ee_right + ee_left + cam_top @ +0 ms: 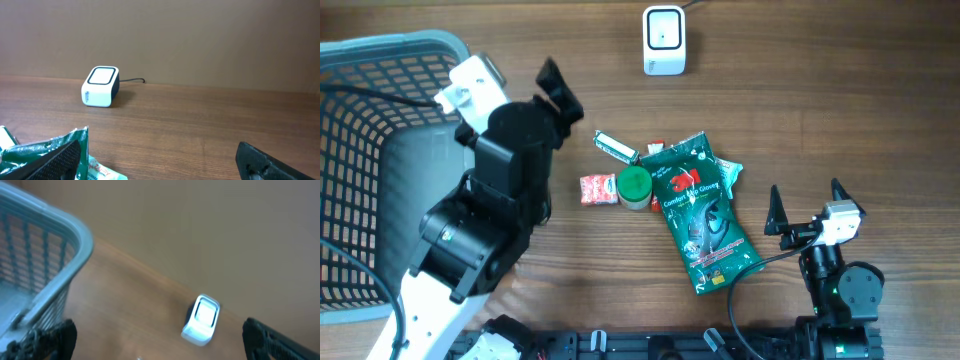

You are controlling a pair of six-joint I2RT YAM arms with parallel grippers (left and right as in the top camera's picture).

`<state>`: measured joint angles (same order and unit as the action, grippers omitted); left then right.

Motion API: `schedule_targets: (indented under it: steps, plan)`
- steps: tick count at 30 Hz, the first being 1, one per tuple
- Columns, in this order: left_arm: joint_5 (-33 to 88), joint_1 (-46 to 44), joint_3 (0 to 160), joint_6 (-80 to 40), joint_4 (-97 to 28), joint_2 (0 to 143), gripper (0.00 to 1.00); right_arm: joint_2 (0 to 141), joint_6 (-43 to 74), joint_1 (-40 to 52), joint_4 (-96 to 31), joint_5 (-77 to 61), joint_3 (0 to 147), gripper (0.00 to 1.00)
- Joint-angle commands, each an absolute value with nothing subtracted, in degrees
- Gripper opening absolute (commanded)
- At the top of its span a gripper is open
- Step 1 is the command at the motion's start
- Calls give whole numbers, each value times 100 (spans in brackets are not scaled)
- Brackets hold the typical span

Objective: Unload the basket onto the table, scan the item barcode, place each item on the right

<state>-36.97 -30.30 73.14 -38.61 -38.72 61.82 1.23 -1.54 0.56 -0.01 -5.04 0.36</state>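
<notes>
my left pincer and right pincer both gape, released. one scanner, one glove pack, one red packet, one green-capped jar; one basket, contents unclear.

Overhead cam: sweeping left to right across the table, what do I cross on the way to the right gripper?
basket → left gripper → red packet → green-capped container → green 3M glove pack → right gripper. The scanner and silver wrapper overlap these sideways, so left out.
</notes>
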Motion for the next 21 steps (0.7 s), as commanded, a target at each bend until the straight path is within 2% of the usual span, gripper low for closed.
schedule_targets:
  steps: [1,3,5,6,7,8,9,10,14,16,21]
  plan:
    - [-3378,-3013,7286,-5721,-5607,6536,100,102,-113,51,16,-469,30,100]
    - [-3330,-3028,7273,-6311,-6326,6720,100,102,-110,51,16,-469,30,100]
    - [-3107,-3070,7264,-6305,-6650,6893,100,102,-110,51,16,-471,30,100]
    - [-2989,-3070,7262,-6302,-6733,6947,89,102,-110,51,16,-469,30,100]
    - [-2799,-3079,7231,-6302,-6761,7022,68,102,-113,51,16,-469,30,100]
    - [-2740,-3089,7188,-6307,-6759,7083,35,102,-110,51,16,-469,30,100]
    - [-2744,-3107,7142,-6307,-6761,7133,16,102,-110,51,16,-469,30,100]
    - [-2742,-3118,7061,-6381,-6788,7190,4,102,-110,51,16,-469,30,100]
    - [-2480,-3118,6473,-7561,-7240,7240,4,102,-113,51,16,-469,30,100]
    - [-2335,-3118,6097,-8433,-7706,7238,4,102,-113,51,16,-469,30,100]
    - [-2117,-3173,5966,-9535,-9028,7227,4,102,-110,51,16,-469,30,99]
